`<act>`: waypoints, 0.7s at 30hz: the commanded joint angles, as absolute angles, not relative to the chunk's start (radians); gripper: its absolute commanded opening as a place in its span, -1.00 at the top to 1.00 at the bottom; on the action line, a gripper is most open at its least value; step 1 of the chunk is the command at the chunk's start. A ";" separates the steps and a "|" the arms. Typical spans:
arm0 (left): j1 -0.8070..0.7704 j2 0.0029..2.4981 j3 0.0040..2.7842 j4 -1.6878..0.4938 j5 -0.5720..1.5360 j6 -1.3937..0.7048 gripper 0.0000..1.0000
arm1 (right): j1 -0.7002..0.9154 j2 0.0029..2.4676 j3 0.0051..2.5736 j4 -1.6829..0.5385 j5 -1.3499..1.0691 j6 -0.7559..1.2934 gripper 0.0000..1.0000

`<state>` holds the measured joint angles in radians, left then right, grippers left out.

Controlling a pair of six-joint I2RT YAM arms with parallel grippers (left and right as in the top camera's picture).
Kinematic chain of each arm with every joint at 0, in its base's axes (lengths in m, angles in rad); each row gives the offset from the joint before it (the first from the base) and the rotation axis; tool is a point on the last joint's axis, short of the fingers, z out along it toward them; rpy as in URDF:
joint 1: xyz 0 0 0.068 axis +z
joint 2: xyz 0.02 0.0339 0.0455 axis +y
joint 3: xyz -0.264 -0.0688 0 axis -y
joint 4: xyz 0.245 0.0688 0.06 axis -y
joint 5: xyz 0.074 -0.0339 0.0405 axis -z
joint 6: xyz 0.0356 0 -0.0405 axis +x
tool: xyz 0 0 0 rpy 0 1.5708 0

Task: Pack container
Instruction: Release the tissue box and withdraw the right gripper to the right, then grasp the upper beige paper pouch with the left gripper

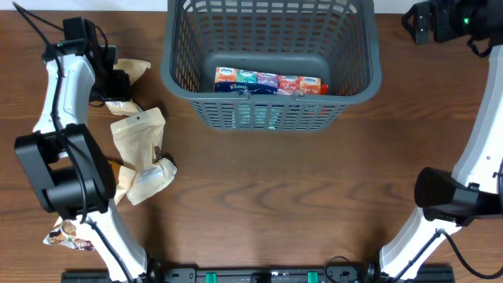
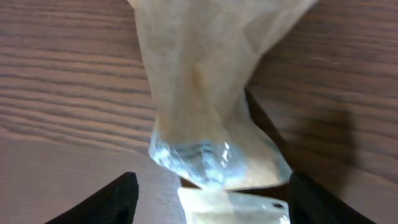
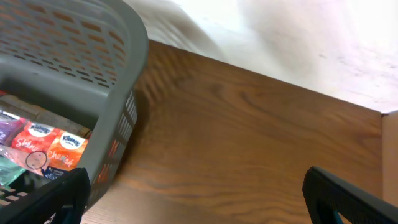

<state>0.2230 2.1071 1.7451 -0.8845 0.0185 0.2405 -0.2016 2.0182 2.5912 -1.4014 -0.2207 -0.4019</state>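
Bearing container (image 1: 220, 114): wood-grain table (image 1: 275, 196)

Dark wood-grain table (image 1: 259, 189), pale floor (image 3: 298, 37) beyond

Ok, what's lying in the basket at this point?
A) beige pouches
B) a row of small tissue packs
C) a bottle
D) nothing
B: the overhead view shows a row of colourful tissue packs on the floor of the basket, while the beige pouches lie outside it on the table.

Even bright light; left wrist view blurred.
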 commanded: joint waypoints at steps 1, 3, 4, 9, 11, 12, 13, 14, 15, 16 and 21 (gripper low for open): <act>0.234 2.146 1.748 -0.863 -0.001 0.263 -0.32 | -0.206 1.998 2.587 -1.394 -0.213 -0.406 -0.99; 0.234 2.163 1.748 -0.849 -0.001 0.266 -0.32 | -0.206 1.998 2.587 -1.391 -0.213 -0.406 -0.99; 0.234 2.170 1.748 -0.842 -0.001 0.266 -0.32 | -0.206 1.998 2.587 -1.391 -0.213 -0.406 -0.98; 0.233 2.218 1.748 -0.828 -0.001 0.269 -0.32 | -0.206 1.998 2.587 -1.388 -0.213 -0.409 -0.99; 0.231 2.236 1.748 -0.824 0.000 0.269 -0.33 | -0.206 1.998 2.587 -1.388 -0.213 -0.409 -0.99; 0.231 2.245 1.748 -0.822 -0.001 0.269 -0.33 | -0.206 1.998 2.587 -1.388 -0.213 -0.409 -0.99; 0.230 2.252 1.748 -0.817 -0.001 0.269 -0.33 | -0.206 1.998 2.587 -1.388 -0.213 -0.409 -0.99; 0.230 2.259 1.748 -0.812 -0.001 0.269 -0.33 | -0.206 1.998 2.587 -1.388 -0.213 -0.409 -0.98; 0.230 2.263 1.748 -0.809 -0.001 0.268 -0.33 | -0.206 1.998 2.587 -1.388 -0.213 -0.409 -0.99; 0.230 2.265 1.748 -0.805 -0.001 0.268 -0.33 | -0.206 1.998 2.587 -1.388 -0.213 -0.409 -0.98; 0.230 2.265 1.748 -0.801 0.000 0.269 0.42 | -0.206 1.998 2.587 -1.389 -0.213 -0.408 -0.99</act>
